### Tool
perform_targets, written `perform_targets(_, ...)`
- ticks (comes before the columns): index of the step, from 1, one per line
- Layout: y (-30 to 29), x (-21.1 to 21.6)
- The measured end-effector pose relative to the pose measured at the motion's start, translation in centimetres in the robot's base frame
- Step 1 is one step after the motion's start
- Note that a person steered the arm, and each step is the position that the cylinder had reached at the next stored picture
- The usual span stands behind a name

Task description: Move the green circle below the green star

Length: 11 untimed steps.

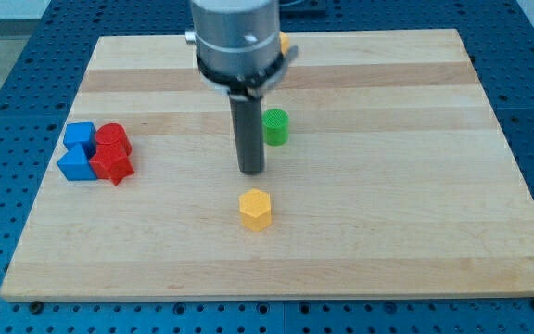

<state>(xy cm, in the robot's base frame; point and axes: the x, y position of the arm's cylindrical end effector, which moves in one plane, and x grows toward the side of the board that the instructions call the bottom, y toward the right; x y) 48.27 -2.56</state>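
Observation:
The green circle [275,126] is a short green cylinder near the board's middle. My tip [251,171] is the lower end of the dark rod, just to the view's lower left of the green circle, close to it but apart. A yellow hexagon block [256,209] lies below my tip. No green star shows; the arm's body hides part of the board's top middle.
At the view's left sit a blue block [80,135], another blue block [75,165], a red cylinder [112,138] and a red star-like block [113,165], clustered together. A bit of a yellow block [286,42] peeks out beside the arm at the top. The wooden board [415,186] has blue table around it.

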Motion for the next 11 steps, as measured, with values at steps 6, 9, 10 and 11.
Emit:
perform_targets(6, 1.9, -3.2)
perform_targets(9, -1.7, -13.4)
perform_targets(10, 1.8, -13.0)
perform_targets(11, 3.6, -13.8)
